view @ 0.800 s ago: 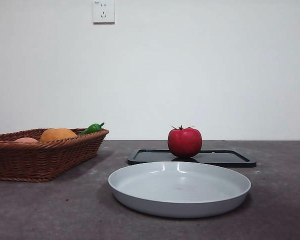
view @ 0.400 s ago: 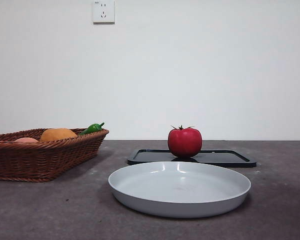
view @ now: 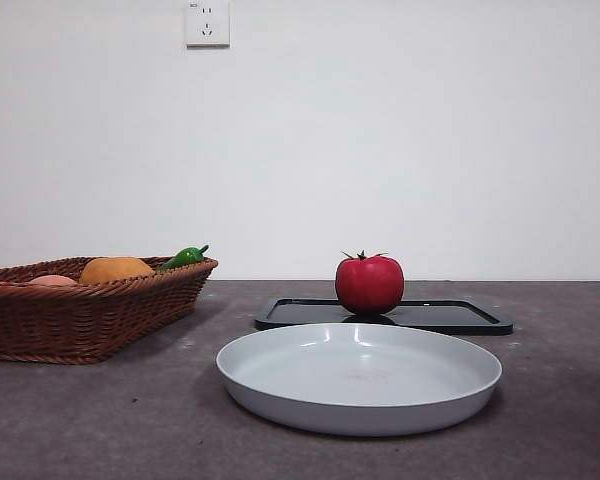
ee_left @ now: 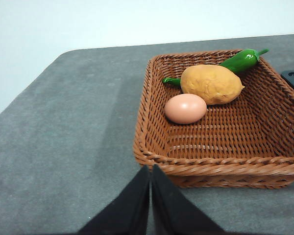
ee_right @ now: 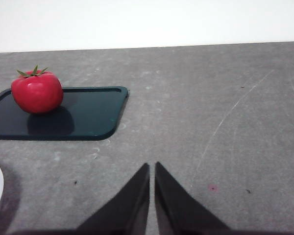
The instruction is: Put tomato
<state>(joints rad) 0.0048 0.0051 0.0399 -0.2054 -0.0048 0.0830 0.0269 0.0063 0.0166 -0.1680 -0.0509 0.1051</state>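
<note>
Nearest you in the front view, the grey plate (view: 359, 377) is sitting bare on the dark table (view: 100, 420), and nothing is lying in it. Just behind it, the black tray (view: 450, 316) is carrying the tomato (view: 369, 284), which is resting near the middle of the tray, upright and untouched. Off to the side, the wicker basket (view: 90, 310) is holding a potato (ee_left: 211, 84), an egg (ee_left: 185, 108) and a green pepper (ee_left: 240, 59); those are not your concern.

Neither arm is showing in the front view, so you are looking at the very start: the reach has not begun. The right gripper (ee_right: 152, 169) is hovering over bare table with its jaws pressed together, and the tomato is lying well off to one side of it. The left gripper (ee_left: 150, 171) is waiting by the basket rim, jaws likewise closed together, holding nothing.

By my reading, the right arm is the one better placed. You will be needing to spread its jaws, swing it over the tray, and come down around the tomato's widest part. The plate looks like the likely destination, though the task does not say.

The tomato is nearly round, so it is offering no real long axis; its green stem (ee_right: 33, 72) is pointing straight up, which means any side approach should be serving equally well.
</note>
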